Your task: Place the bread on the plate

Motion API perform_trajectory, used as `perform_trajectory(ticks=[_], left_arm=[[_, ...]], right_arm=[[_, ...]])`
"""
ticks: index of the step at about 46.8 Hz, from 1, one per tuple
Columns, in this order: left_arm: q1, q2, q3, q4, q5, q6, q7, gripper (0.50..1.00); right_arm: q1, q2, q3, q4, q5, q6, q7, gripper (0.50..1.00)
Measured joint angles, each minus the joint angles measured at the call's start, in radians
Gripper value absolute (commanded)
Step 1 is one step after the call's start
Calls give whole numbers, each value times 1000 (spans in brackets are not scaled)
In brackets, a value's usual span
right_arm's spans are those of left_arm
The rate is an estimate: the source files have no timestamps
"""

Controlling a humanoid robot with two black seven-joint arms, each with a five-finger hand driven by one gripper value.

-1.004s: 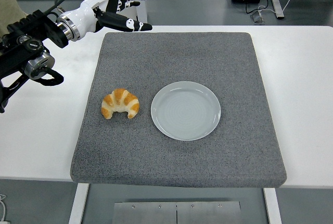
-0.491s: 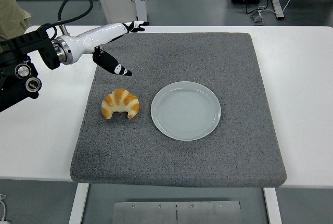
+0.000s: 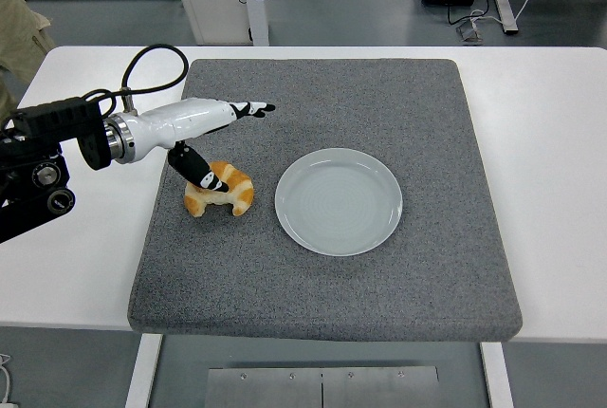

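Early in the task; nothing delivered yet. At the far left, only a bit of a person's beige clothing (image 3: 19, 28) at the picture's edge. Next, reaching in from the left over the white desk (image 3: 85, 266), the left hand (image 3: 204, 142): spread wide, fingers stretched out flat toward the middle of the grey mat (image 3: 332, 285), thumb (image 3: 204, 176) pointing down and lying over the top of the bread, apparently touching it, though actual contact hard to confirm from this height. No closed grasp visible; nothing held.

Just under that thumb, the bread (image 3: 223, 194), a croissant, resting on the mat at its left side, ends curling toward the near edge. Not lifted, not tilted.

Further right, just beside the bread but clear of it, the pale plate (image 3: 339, 201), bare, sitting near the mat's centre.

No right hand anywhere in view.

Judged from this: the approach about finished, the grip not yet made. Left to do: closing around the bread, lifting, carrying the short way right, setting down on the plate, letting go.
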Motion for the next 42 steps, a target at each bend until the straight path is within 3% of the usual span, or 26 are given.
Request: perform_trajectory(ticks=[28, 42], left_arm=[[70, -11, 2, 27, 61, 6, 0, 968], [80, -57, 3, 85, 77, 28, -3, 966]], right_arm=[[0, 0, 0, 0, 0, 0, 0, 1000], [0, 0, 0, 0, 0, 0, 0, 1000]])
